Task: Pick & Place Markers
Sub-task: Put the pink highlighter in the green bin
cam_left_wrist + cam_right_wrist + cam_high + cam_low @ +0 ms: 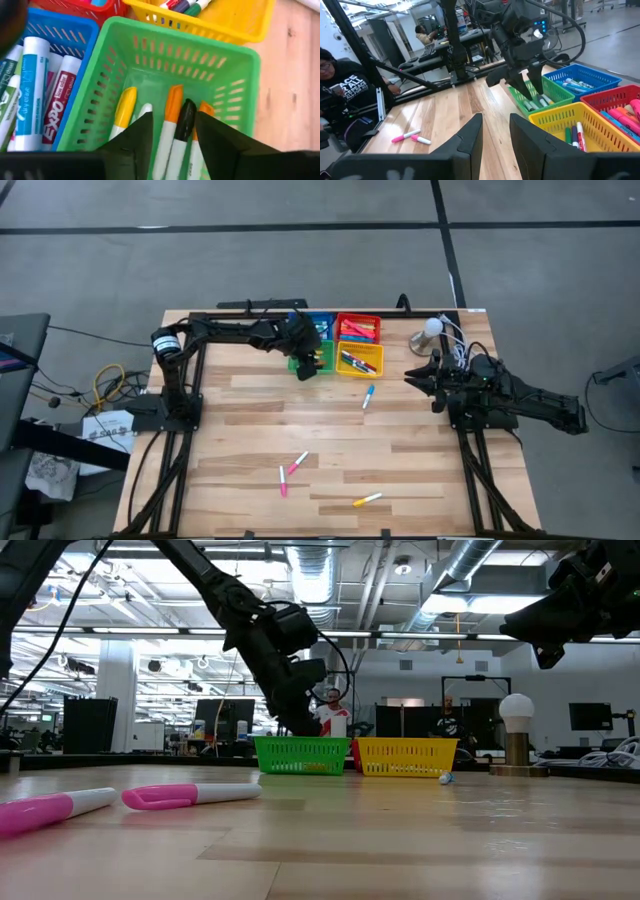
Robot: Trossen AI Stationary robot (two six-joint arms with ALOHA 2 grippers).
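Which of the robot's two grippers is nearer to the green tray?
The left. The left gripper hangs directly over the green tray, jaws apart; the right gripper waits off to the side, beyond the yellow tray.

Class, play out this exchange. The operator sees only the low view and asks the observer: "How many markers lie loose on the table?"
Observer: Four. Besides your two pink ones and the blue one, the high view shows a yellow marker near the edge farthest from the trays.
Operator: What is inside the green tray?
Observer: The left wrist view shows markers capped yellow, orange and black lying in the green tray, with the left gripper open over them.
Operator: And the right gripper?
Observer: Its wrist view shows the right gripper open and empty, on the near side of the yellow tray.
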